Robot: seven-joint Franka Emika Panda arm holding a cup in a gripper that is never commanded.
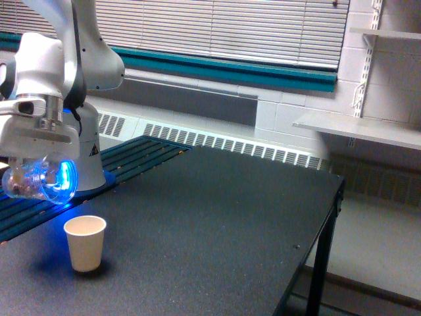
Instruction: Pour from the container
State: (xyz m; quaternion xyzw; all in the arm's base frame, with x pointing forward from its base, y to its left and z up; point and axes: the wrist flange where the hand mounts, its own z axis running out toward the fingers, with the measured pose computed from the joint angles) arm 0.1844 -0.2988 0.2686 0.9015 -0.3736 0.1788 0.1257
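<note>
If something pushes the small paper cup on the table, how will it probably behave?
The paper cup looks thin and seems empty, so it is probably very light and would slide or tip easily. Its base is narrower than its rim, so it may topple. On its side, it would likely roll in a curve.
</note>
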